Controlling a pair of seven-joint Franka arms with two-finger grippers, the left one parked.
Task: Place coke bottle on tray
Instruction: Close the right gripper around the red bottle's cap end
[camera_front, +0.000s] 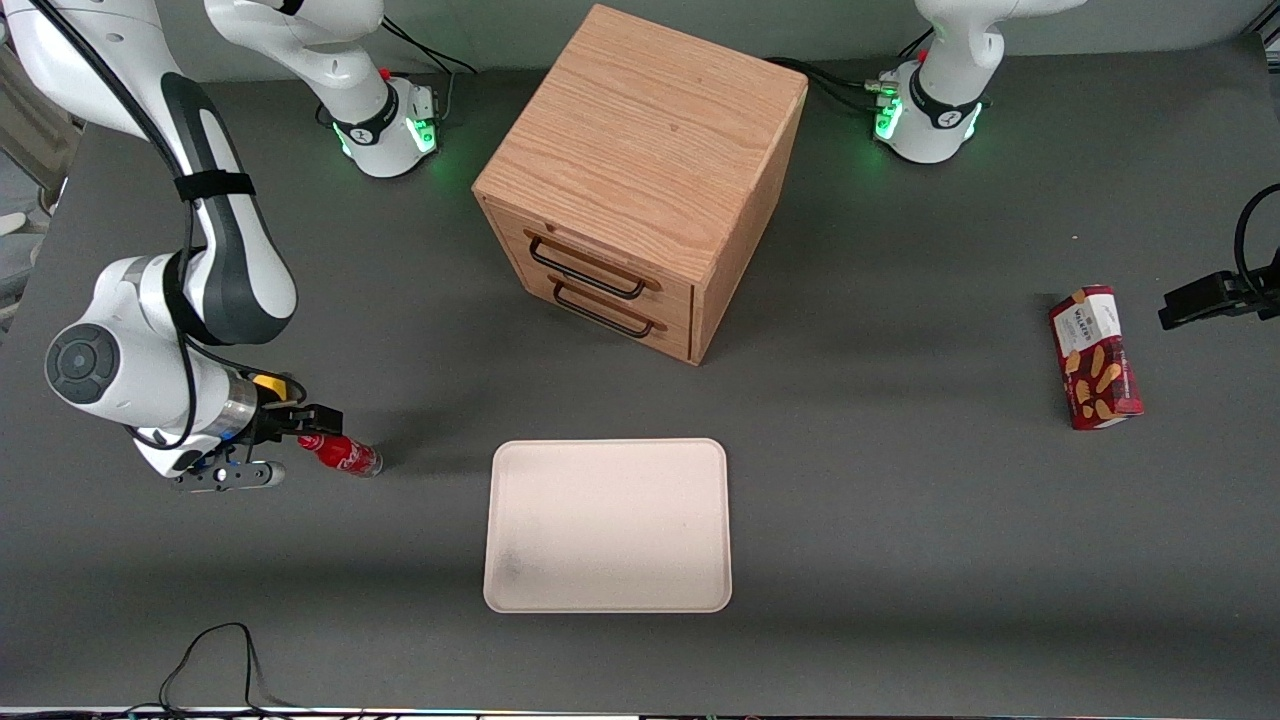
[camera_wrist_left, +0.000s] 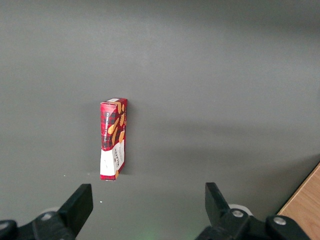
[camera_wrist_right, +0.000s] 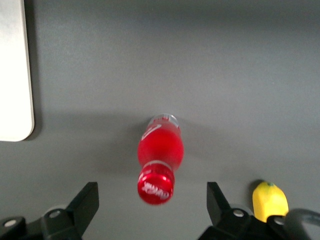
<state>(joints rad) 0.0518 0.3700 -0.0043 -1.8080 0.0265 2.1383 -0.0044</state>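
The coke bottle (camera_front: 342, 454) is small and red with a red cap. It stands on the dark table toward the working arm's end, apart from the tray. In the right wrist view the coke bottle (camera_wrist_right: 160, 155) shows from above, with its cap between the two fingers. My right gripper (camera_front: 300, 440) hovers over the bottle with its fingers open, one on each side of the cap and not touching it (camera_wrist_right: 152, 196). The cream-pinkish tray (camera_front: 608, 525) lies flat and bare, near the front camera. Its edge shows in the right wrist view (camera_wrist_right: 15, 75).
A wooden drawer cabinet (camera_front: 640, 180) with two black handles stands farther from the front camera than the tray. A red snack box (camera_front: 1095, 357) lies toward the parked arm's end, also in the left wrist view (camera_wrist_left: 113, 138). A black cable (camera_front: 210, 660) lies near the table's front edge.
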